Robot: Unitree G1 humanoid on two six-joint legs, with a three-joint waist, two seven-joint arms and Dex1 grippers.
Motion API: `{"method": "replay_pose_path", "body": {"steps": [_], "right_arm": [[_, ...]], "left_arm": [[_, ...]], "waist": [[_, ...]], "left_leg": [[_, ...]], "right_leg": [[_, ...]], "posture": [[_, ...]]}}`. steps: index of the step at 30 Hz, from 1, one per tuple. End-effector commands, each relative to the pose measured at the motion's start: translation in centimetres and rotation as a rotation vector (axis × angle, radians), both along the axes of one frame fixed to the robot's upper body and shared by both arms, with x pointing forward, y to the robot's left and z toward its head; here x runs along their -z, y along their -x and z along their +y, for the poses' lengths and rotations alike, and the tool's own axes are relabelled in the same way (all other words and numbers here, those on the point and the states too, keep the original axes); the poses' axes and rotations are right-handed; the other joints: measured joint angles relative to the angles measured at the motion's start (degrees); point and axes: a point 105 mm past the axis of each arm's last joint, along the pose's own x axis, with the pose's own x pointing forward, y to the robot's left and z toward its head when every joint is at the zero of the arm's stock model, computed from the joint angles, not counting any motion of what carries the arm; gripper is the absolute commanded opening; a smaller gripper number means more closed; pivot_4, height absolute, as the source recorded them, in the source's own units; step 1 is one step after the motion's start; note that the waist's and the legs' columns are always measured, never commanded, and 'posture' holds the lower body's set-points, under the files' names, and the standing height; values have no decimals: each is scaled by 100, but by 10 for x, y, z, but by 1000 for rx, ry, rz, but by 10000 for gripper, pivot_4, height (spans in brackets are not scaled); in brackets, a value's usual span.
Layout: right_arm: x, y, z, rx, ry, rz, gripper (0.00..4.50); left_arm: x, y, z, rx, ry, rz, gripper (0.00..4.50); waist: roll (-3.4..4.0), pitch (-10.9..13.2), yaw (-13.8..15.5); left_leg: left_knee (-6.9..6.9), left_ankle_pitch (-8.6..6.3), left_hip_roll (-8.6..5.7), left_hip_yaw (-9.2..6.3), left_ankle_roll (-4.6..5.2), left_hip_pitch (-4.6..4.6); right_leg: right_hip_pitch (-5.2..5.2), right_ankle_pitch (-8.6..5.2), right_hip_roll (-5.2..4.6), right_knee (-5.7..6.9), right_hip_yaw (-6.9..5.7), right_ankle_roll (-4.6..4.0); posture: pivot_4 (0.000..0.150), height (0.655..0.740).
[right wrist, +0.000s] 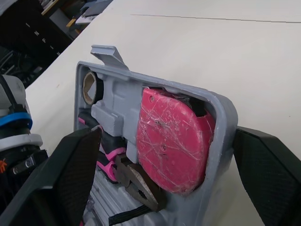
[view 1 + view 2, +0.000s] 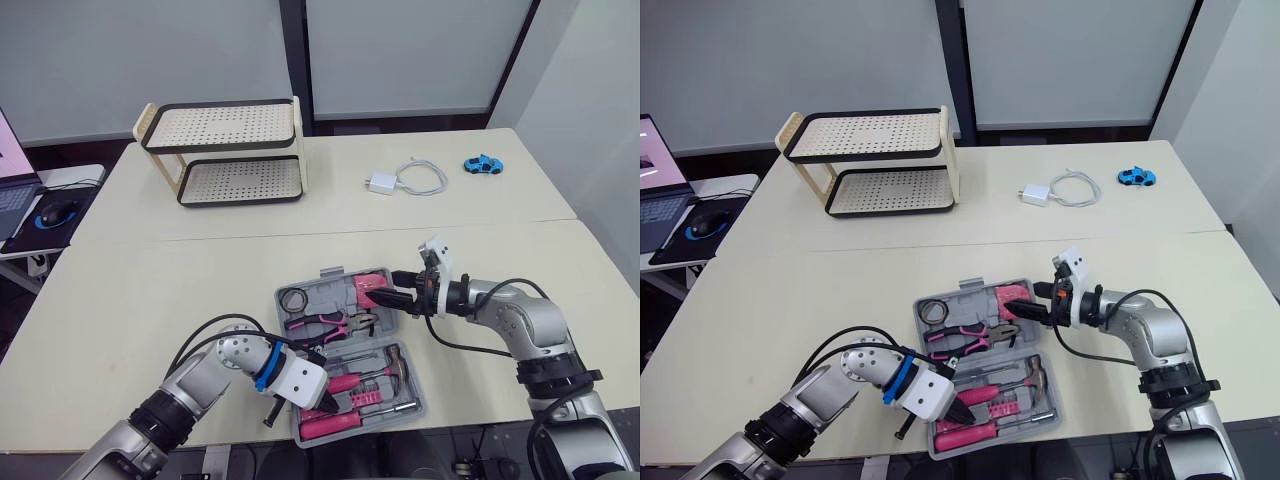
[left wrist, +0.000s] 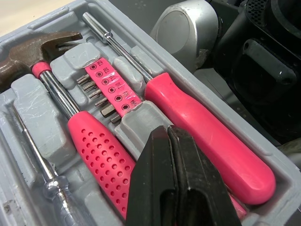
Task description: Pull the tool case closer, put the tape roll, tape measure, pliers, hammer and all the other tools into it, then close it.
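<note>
Both head eyes looked forward and down over the cream worktop (image 2: 150,290). Each wrist camera sat close to the open grey plastic tool case (image 2: 322,292), shared by all views.

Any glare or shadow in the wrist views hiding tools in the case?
Left wrist view: evenly lit, slight sheen on the hammer and pink screwdriver, both plain to see; the shut left gripper hides part of the hammer's grip. Right wrist view: pale reflections on the tape measure, pliers beside it shadowed yet recognisable.

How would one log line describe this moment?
case: open, packed | left tool: shut, above hammer and screwdriver | right tool: open, astride case corner at tape measure
</note>
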Motion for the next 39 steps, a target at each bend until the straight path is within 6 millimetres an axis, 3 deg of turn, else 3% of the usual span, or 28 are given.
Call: {"method": "replay_pose_path", "body": {"steps": [1, 11, 17, 28, 35, 39], "right_arm": [[-14, 11, 9, -82, 2, -107, 44881], [-21, 28, 1, -114, 53, -212, 44881], [-24, 33, -6, -96, 73, -255, 44881], [-33, 41, -12, -93, 102, -351, 44881], [-32, 50, -16, -121, 146, -390, 44881], [-32, 55, -16, -146, 168, -409, 44881]], "left_arm": [[26, 8, 23, -24, -140, 67, 0], [21, 4, 25, -61, -118, 60, 0], [5, 0, 29, -152, -65, 69, 0], [-11, 2, 61, -320, -42, 89, 0], [-3, -5, 91, -411, -81, 73, 0], [0, -8, 94, -456, -68, 78, 0]], "waist": [[0, 0, 3], [-1, 1, 9], [-2, 2, 8], [-3, 11, 35], [-3, 13, 65], [-6, 22, 66]], "left_leg": [[0, 0, 0, -1, 0, 0], [0, 0, 0, -3, 0, -1], [0, 0, 2, -4, 0, -1], [-1, 0, -1, -4, 0, -6], [-1, 0, -1, -4, 0, -6], [-1, 0, -4, -1, 0, -7]], "right_leg": [[0, 0, 0, 0, -1, 0], [2, 0, 0, -2, -3, 0], [2, 0, 2, -2, -3, 0], [1, -1, -2, -8, -2, 0], [2, -1, -2, -8, -4, 1], [0, -1, -2, -9, -3, 1]], "posture": [[1500, 7400], [1500, 7400], [1500, 7400], [1500, 7400], [1500, 7400], [1500, 7400]]}}
